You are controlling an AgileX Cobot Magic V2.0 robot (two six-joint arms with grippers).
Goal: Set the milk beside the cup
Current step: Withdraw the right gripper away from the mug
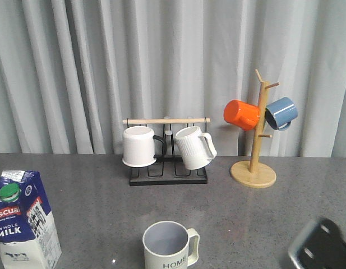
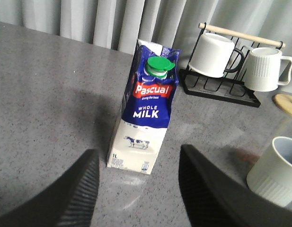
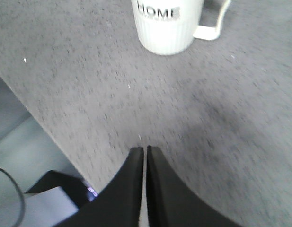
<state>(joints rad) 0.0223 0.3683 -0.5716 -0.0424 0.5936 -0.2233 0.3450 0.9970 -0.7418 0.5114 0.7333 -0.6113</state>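
Observation:
The milk (image 1: 24,221), a blue-and-white carton with a green cap, stands upright at the front left of the grey table. It also shows in the left wrist view (image 2: 143,124). My left gripper (image 2: 138,177) is open and empty, just short of the carton, out of the front view. The cup (image 1: 169,245), a cream mug with "HOME" lettering, stands at the front centre, to the right of the milk with a gap between. It shows in the left wrist view (image 2: 275,171) and the right wrist view (image 3: 167,23). My right gripper (image 3: 145,150) is shut and empty above the table near its edge, partly in the front view (image 1: 321,246).
A black wire rack (image 1: 167,168) at the back centre holds a plain white mug with black handle (image 1: 140,146) and a ribbed white mug (image 1: 193,147). A wooden mug tree (image 1: 255,162) at the back right carries an orange mug (image 1: 241,114) and a blue mug (image 1: 281,112). Grey curtains hang behind.

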